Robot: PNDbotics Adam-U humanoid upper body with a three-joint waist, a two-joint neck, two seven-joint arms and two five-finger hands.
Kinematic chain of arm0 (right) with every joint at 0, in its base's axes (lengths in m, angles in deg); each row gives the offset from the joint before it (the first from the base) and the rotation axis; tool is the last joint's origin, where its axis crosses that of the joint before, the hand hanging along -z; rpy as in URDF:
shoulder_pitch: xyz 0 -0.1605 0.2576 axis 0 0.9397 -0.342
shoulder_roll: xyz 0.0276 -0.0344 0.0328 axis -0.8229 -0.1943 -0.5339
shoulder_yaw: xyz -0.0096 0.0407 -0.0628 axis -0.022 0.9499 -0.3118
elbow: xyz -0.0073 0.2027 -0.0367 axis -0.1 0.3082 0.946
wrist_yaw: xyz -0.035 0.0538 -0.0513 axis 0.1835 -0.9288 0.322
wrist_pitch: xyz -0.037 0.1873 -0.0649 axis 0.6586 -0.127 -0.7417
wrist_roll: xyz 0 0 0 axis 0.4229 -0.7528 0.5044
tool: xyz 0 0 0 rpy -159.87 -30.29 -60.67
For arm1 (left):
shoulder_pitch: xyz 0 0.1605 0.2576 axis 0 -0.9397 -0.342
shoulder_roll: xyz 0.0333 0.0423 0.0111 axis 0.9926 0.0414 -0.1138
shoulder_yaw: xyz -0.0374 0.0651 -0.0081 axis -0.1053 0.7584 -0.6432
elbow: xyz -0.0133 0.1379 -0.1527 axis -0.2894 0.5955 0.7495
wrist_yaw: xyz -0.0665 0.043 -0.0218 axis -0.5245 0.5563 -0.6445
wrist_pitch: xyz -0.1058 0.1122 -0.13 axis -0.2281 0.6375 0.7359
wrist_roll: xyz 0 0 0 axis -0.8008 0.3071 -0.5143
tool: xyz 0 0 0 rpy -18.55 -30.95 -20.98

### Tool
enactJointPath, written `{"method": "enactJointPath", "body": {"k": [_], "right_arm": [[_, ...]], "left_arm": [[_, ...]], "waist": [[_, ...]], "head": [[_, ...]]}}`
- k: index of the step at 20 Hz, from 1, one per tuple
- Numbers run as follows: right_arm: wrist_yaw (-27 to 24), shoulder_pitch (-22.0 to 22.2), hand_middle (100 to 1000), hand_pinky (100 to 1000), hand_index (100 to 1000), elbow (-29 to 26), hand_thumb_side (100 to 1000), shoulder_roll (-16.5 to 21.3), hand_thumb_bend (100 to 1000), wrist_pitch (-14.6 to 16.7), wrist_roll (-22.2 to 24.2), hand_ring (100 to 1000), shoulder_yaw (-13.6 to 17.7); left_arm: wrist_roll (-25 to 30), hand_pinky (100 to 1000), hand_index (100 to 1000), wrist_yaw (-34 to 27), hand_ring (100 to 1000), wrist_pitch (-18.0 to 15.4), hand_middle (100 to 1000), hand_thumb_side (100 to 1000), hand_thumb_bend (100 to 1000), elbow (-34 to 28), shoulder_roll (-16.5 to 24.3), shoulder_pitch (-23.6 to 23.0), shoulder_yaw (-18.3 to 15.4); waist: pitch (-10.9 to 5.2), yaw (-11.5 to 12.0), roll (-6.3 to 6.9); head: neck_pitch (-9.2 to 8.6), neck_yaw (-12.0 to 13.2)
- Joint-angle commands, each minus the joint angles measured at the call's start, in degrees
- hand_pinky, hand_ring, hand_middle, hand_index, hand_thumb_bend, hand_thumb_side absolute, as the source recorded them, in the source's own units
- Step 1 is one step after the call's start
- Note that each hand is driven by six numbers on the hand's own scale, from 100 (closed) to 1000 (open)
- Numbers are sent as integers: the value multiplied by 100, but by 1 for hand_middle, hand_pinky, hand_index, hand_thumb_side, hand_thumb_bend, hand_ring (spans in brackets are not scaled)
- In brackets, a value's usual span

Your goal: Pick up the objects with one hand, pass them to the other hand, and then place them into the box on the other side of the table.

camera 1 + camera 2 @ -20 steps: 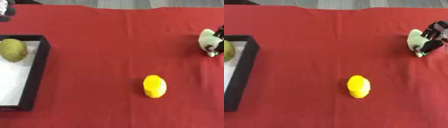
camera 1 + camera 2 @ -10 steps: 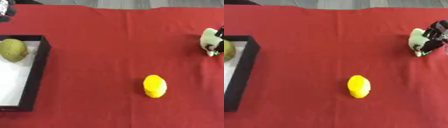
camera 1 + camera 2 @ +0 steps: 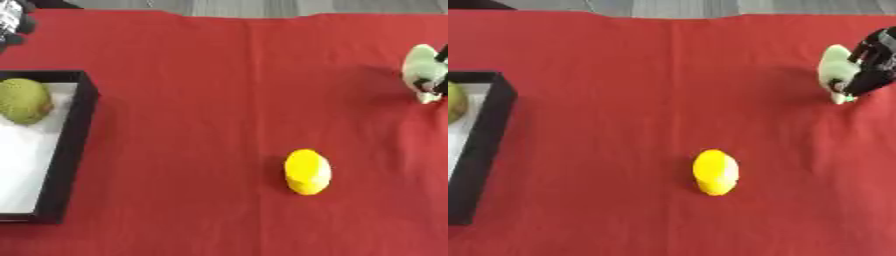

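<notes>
**Right hand has the pale green object at the far right edge; handover is next**

The right hand [image 3: 870,62] sits at the right edge of the red tablecloth [image 3: 667,90], its dark fingers curled round a pale green object [image 3: 833,70] that stands roughly upright, long axis running away from the robot. The object lies on the inner side of the hand, toward the table's middle, so it already faces the way it has to travel. It is lifted just clear of the cloth.

The left hand [image 3: 12,22] shows only as a dark shape at the upper left corner of the left eye view, too little to judge its fingers. It is well apart from the right hand, with the whole width of the cloth between them, so the pass probably calls for both arms to come in toward the centre.

The black box [image 3: 74,145] lies at the left edge, a round green fruit [image 3: 23,100] already inside. A yellow fruit [image 3: 307,171] lies near the middle front, nearer the right hand.

Against a second ago the right hand and pale green object have risen a little, and the yellow fruit has not moved
</notes>
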Motion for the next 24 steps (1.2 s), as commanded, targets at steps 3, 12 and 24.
{"method": "enactJointPath", "body": {"k": [3,12,24], "right_arm": [[-211,-73,415,795,384,-525,100,362,369,-60,-56,582,196],[-788,-78,417,786,375,-1507,100,341,298,-118,-329,585,374],[-1050,-286,421,778,370,-2610,100,-334,186,-50,-666,584,229]], "left_arm": [[-14,810,713,10,735,-2,584,703,100,-74,201,0,-61],[-103,811,713,-15,736,-23,586,690,100,-74,218,-66,-148],[-268,809,713,-83,736,-51,586,638,100,-74,430,-135,-330]], "waist": [[-184,-24,4],[-238,-50,34],[-424,-111,115]], "head": [[17,44],[4,54],[31,91]]}}
